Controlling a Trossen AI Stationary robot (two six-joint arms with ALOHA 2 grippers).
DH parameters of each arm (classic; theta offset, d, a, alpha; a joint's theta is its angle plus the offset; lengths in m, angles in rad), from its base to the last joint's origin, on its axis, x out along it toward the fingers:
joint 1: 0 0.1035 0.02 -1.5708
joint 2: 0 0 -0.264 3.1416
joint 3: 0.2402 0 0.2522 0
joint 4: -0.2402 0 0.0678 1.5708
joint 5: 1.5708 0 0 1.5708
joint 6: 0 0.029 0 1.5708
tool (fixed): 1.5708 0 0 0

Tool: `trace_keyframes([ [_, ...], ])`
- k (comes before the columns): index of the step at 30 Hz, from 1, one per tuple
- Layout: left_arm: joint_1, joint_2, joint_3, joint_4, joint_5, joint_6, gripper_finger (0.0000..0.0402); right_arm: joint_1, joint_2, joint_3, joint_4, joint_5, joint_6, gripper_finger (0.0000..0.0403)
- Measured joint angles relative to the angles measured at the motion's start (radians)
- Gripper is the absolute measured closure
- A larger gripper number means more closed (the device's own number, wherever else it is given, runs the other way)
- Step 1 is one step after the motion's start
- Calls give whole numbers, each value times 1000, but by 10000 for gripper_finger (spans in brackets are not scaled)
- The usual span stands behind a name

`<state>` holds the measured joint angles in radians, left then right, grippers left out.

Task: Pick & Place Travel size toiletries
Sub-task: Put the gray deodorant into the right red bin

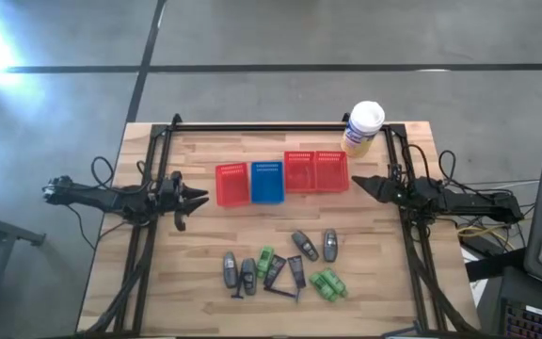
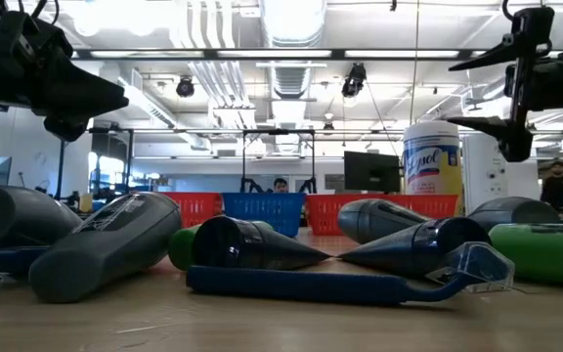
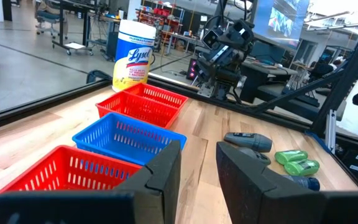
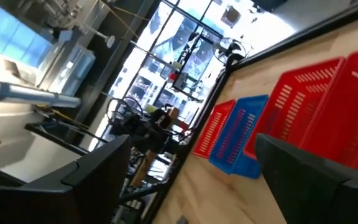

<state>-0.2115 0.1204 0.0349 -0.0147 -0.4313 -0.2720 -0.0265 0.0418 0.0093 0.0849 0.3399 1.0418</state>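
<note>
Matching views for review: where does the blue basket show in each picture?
High: blue basket, second in the row, left of centre.
Low: behind the toiletries, centre.
Left wrist: between two red baskets.
Right wrist: likewise.
Shared landmark: the neighbouring red baskets.

Table (image 1: 205,301): light wood planks, matt, visible grain. Baskets — red (image 1: 231,184), blue (image 1: 267,182), red pair (image 1: 315,171): plastic mesh, slight sheen. Grey bottles (image 1: 237,271): smooth plastic, semi-gloss. Green bottles (image 1: 327,283): glossy plastic. Razor (image 2: 360,284): dark blue plastic handle w/ clear head cover. Canister (image 1: 363,128): white plastic lid, printed paper-look label. Left gripper (image 3: 197,177) & right gripper (image 4: 185,180): matt black fingers, plastic-looking.
</note>
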Motion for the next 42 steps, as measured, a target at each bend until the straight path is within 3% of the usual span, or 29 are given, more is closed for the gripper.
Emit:
trace_keyframes([
  [9, 0, 0, 0, 0, 0, 0, 294, 0, 0, 0, 0, 0, -77, 50],
  [42, 0, 0, 0, 0, 0, 0, 293, 0, 0, 0, 0, 1, -74, 131],
])
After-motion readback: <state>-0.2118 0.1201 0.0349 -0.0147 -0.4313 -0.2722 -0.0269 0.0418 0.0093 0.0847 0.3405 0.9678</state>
